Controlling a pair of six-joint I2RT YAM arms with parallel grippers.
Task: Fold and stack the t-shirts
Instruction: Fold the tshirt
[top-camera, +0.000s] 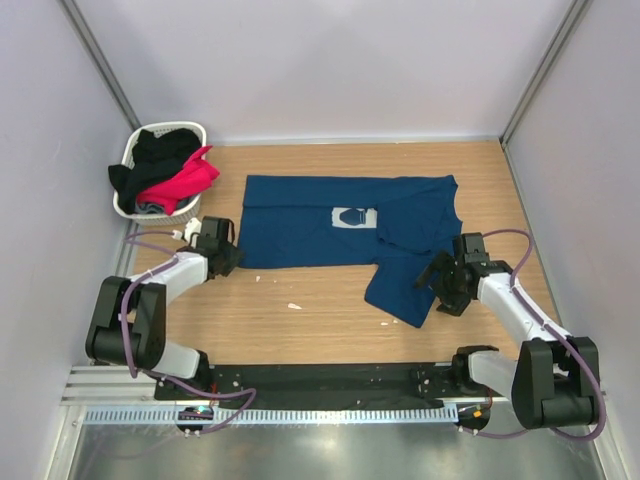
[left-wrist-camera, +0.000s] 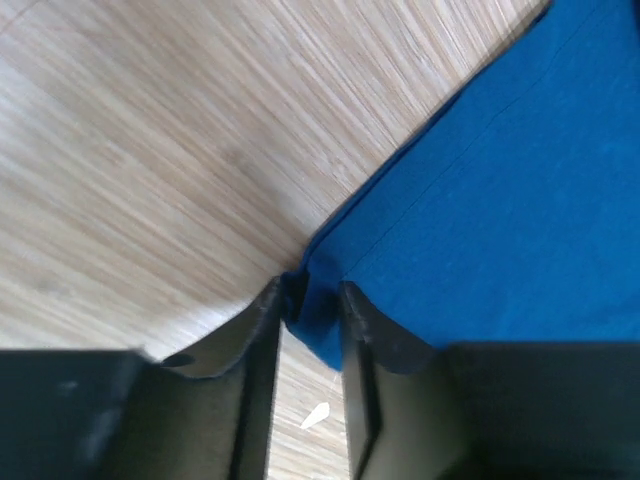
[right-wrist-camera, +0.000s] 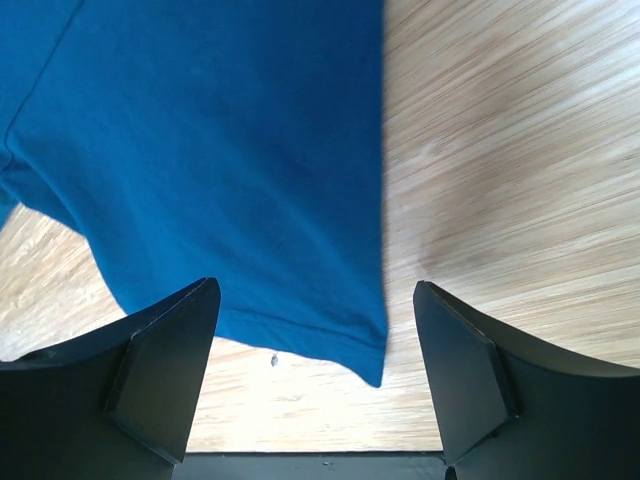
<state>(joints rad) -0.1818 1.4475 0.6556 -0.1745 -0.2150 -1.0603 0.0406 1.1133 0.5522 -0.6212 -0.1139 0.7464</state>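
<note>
A navy t-shirt (top-camera: 340, 235) lies spread on the wooden table, its pale chest print (top-camera: 352, 216) facing up and its right part folded over toward the front. My left gripper (top-camera: 232, 255) sits at the shirt's near left corner. In the left wrist view that gripper (left-wrist-camera: 310, 295) is pinched on the bunched corner of the navy t-shirt (left-wrist-camera: 500, 200). My right gripper (top-camera: 440, 280) stands wide open at the folded flap's right edge. In the right wrist view the shirt's hem corner (right-wrist-camera: 370, 360) lies between the spread jaws of that gripper (right-wrist-camera: 315, 300), touching neither.
A white basket (top-camera: 130, 205) stands at the back left, holding a pink t-shirt (top-camera: 185, 180) and a black t-shirt (top-camera: 160, 150). A small white scrap (top-camera: 294, 306) lies on the wood in front of the navy shirt. Pale walls close in the table on three sides.
</note>
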